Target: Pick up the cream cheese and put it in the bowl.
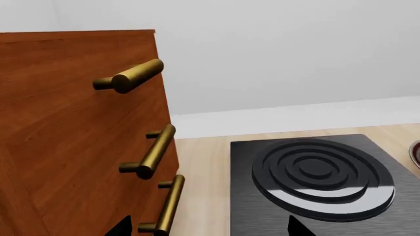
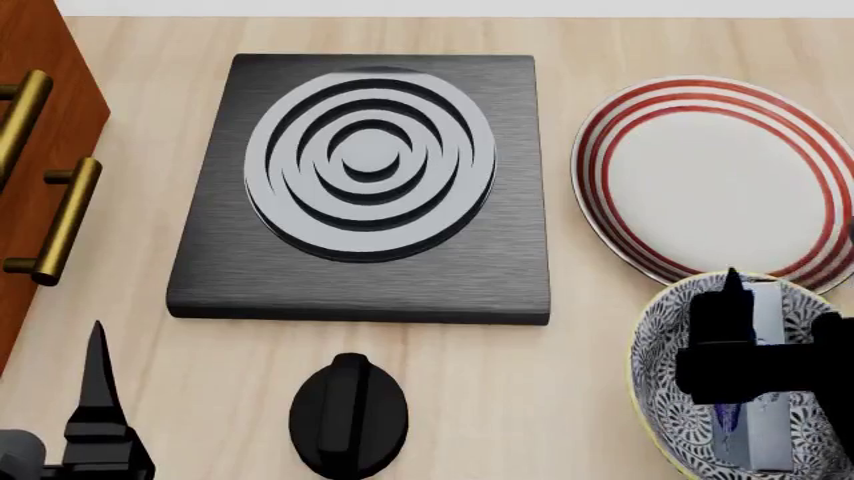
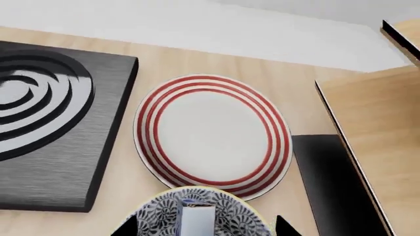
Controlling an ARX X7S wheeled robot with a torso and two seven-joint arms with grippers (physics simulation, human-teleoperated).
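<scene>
Right gripper (image 2: 747, 345) is seen spread above the bowl (image 2: 663, 345), nothing gripped; cream cheese (image 2: 763, 375) lies inside it. The plate (image 2: 714, 175) is at the bowl's 12 o'clock. Left gripper (image 2: 87, 420): opening cannot be told.

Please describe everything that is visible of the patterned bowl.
The bowl is deep and round, with a dense dark grey-and-white floral pattern and a pale yellowish rim. It stands upright on the wooden counter, close beside the red-ringed plate. The cream cheese sits inside it, with the right gripper above it. The head view cuts off its lower part.
</scene>
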